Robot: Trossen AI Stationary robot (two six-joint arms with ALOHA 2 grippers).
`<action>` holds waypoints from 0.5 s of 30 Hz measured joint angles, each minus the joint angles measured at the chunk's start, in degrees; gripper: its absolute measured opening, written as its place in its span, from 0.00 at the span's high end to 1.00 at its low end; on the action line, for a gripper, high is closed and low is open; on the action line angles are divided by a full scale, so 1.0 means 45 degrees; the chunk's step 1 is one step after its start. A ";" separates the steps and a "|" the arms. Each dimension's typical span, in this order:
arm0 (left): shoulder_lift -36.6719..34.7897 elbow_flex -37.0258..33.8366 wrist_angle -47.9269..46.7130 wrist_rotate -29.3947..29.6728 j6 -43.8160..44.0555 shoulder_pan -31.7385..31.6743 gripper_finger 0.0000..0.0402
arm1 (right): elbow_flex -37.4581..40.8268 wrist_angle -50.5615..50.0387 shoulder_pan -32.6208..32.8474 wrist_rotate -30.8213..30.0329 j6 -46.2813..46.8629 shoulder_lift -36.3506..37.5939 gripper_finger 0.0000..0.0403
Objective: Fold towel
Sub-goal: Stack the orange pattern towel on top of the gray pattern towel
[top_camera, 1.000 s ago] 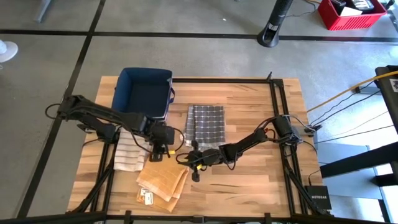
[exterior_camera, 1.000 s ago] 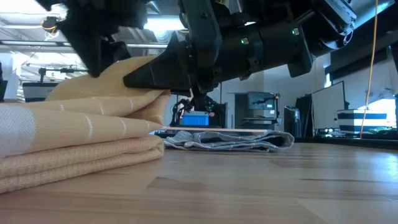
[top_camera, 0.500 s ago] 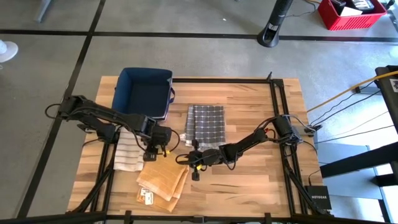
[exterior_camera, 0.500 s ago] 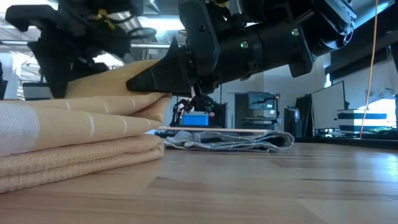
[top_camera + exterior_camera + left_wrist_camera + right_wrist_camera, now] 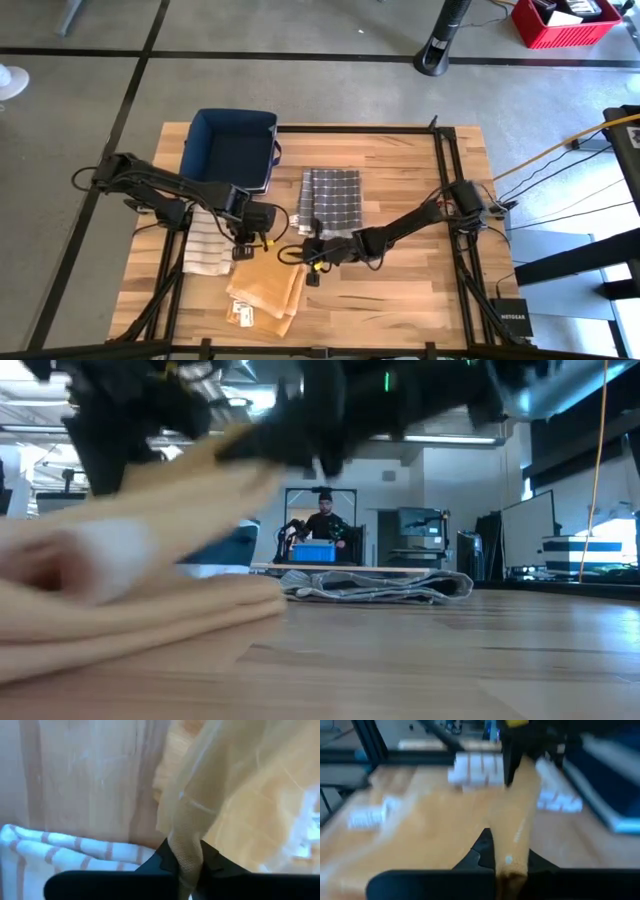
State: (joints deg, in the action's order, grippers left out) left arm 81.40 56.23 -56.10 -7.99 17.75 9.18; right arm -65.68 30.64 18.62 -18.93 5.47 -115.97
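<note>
Where the 2 arms meet near the bench's front, the left hand (image 5: 255,243) is clamped on 1 corner of the tan towel (image 5: 268,290) and the right hand (image 5: 300,256) is clamped on another. Towel: lifted at that held edge, the rest lying folded in layers on the wooden bench (image 5: 420,300). Beside it, 1 striped towel (image 5: 205,246); behind, 1 grey checked towel (image 5: 330,200), folded; 1 blue bin (image 5: 232,148) at the back-left corner.
</note>
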 joint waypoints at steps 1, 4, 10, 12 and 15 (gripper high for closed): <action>-0.0059 0.0257 -0.0155 0.0061 0.0250 0.0151 0.97 | -0.0151 -0.0333 0.0064 -0.0050 -0.0112 0.0336 0.98; -0.0264 0.1217 -0.0295 0.0168 0.0724 0.0586 0.99 | -0.0555 -0.1740 0.0153 -0.0482 -0.0645 0.1275 0.98; -0.0349 0.3192 -0.0604 0.0900 0.1726 0.1682 0.99 | -0.0687 -0.3383 0.0151 -0.0576 -0.0954 0.2702 0.98; -0.0349 0.3640 -0.0471 0.1229 0.1805 0.2009 0.99 | -0.0687 -0.4087 0.0359 -0.0790 -0.0995 0.3231 0.98; -0.0325 0.4146 -0.0150 0.1896 0.2027 0.2382 0.99 | -0.0687 -0.5228 0.0861 -0.1427 -0.1370 0.4019 0.99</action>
State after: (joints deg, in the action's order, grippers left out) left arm 79.94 74.89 -56.78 0.54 26.87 19.89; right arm -68.77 7.11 22.49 -25.35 -0.69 -97.88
